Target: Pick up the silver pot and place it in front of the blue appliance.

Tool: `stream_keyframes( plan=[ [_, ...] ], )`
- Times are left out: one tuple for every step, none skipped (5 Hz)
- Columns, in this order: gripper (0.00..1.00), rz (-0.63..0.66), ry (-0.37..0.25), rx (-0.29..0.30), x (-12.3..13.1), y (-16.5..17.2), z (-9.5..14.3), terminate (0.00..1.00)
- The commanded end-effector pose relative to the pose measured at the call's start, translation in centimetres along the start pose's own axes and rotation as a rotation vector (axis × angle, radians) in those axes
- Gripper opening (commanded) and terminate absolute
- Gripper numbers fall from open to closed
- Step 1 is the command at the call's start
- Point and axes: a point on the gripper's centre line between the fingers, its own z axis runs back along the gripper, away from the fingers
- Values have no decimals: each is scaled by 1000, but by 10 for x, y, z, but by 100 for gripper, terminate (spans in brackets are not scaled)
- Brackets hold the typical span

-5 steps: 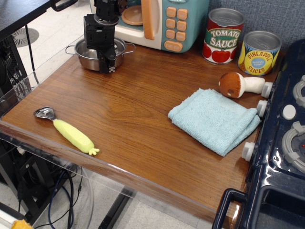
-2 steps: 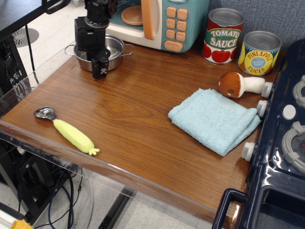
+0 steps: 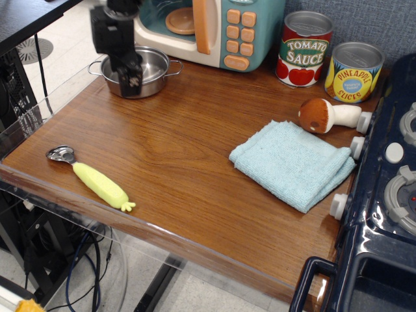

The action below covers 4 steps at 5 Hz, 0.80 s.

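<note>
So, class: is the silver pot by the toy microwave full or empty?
Empty as far as shows: the silver pot stands upright and its bare shiny floor is visible, though the pincer covers its left part.

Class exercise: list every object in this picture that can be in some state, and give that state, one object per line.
silver pot: upright, empty, on the table before the blue appliance
blue appliance: door shut
gripper: over the pot's near rim, jaws unclear
blue cloth: folded, flat
tomato sauce can: upright
pineapple can: upright
toy mushroom: on its side
</note>
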Motion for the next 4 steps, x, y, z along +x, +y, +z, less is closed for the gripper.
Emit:
stream_keyframes(
  plan=[
    [100, 53, 86, -91, 22, -11, 54, 0],
    [100, 53, 86, -91, 22, -11, 54, 0],
    [100, 53, 86, -91, 22, -11, 54, 0],
    [100, 53, 86, -91, 22, -11, 54, 100]
  ],
)
